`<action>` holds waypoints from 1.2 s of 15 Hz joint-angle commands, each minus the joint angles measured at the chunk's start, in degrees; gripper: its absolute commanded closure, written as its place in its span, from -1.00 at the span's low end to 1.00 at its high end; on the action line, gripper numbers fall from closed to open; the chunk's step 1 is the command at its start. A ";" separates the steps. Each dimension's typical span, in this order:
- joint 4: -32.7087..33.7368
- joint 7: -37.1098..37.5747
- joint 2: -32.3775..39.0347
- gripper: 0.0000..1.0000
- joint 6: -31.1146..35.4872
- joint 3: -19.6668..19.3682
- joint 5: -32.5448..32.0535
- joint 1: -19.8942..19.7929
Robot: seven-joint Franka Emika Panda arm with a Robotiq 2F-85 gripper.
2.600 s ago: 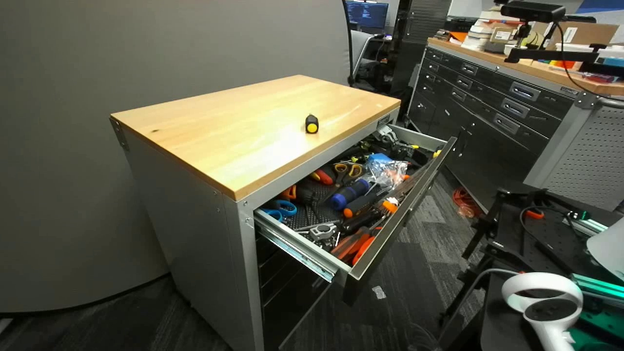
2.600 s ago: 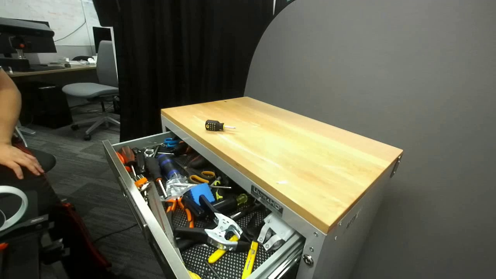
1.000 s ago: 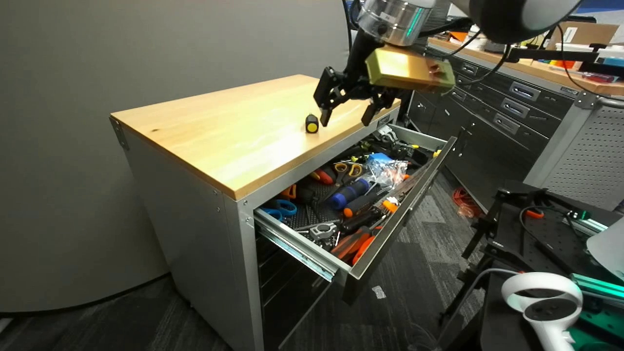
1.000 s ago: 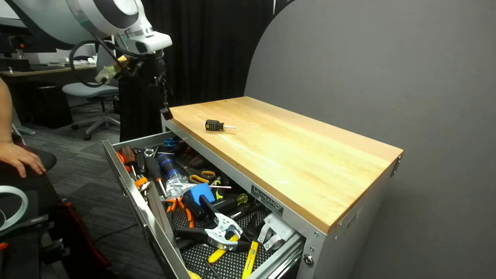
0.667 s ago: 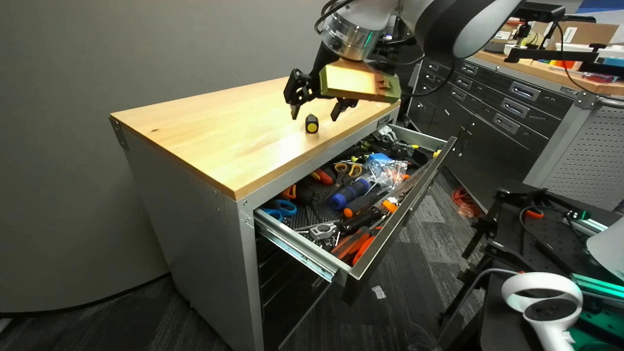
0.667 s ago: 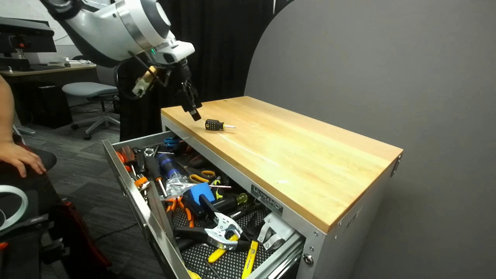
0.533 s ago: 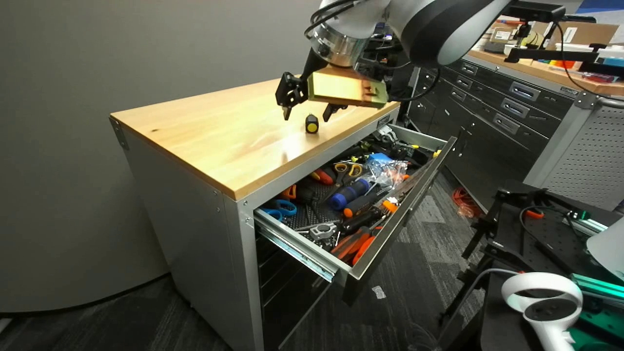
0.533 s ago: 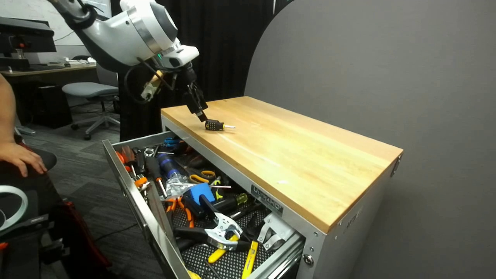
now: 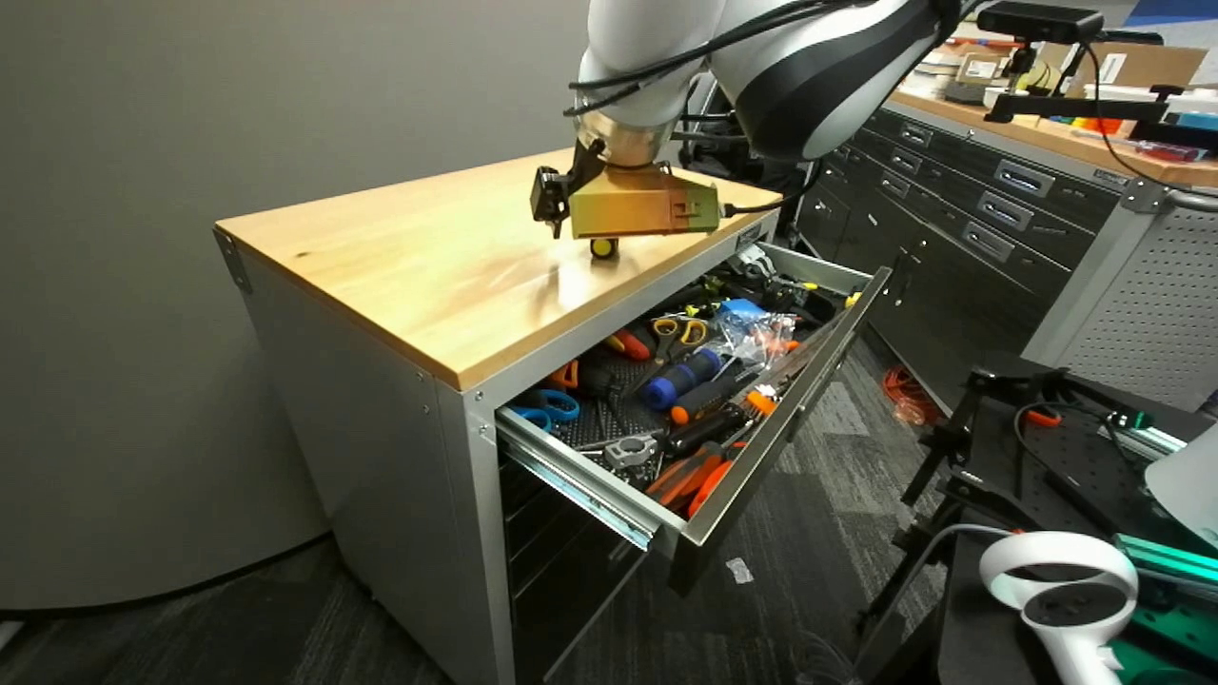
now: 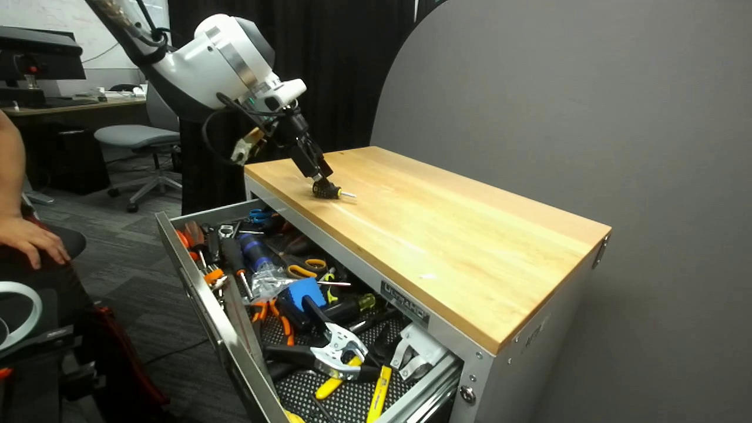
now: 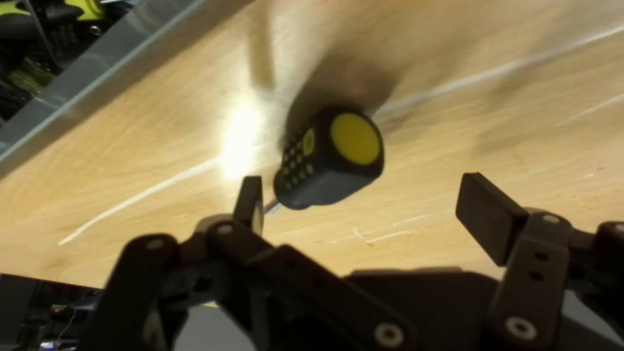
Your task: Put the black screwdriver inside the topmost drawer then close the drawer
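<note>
The black screwdriver (image 9: 603, 248) lies on the light wood top (image 10: 435, 235), near the edge above the drawer. Its yellow end and grip show in the wrist view (image 11: 324, 163), and its shaft points away past the left finger. My gripper (image 11: 363, 195) is open around the handle area; the handle sits nearer the left finger. In an exterior view the fingertips (image 10: 321, 178) are down at the black handle (image 10: 324, 189); I cannot tell whether they touch. In an exterior view the yellow-green box on the wrist hides most of the fingers. The topmost drawer (image 9: 778, 419) is pulled open.
The drawer holds many tools: blue scissors (image 9: 557, 407), a blue-handled tool (image 9: 683, 379), a metal clamp (image 10: 341, 349). A dark grey cabinet (image 9: 952, 190) stands behind. A black cart with a white controller (image 9: 1061, 580) is in front. A person's hand (image 10: 29, 241) is at the left.
The arm has come into view, moved over the wood top and lowered to the screwdriver. The screwdriver has shifted very slightly. The drawer has not moved.
</note>
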 commanded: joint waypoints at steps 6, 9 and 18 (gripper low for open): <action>-2.49 -3.99 -1.16 0.01 -2.69 -0.70 9.92 1.29; -3.69 -9.16 -3.05 0.50 -1.48 -0.62 16.31 0.91; -19.17 -45.10 -16.99 0.61 -1.20 -1.15 35.80 -5.25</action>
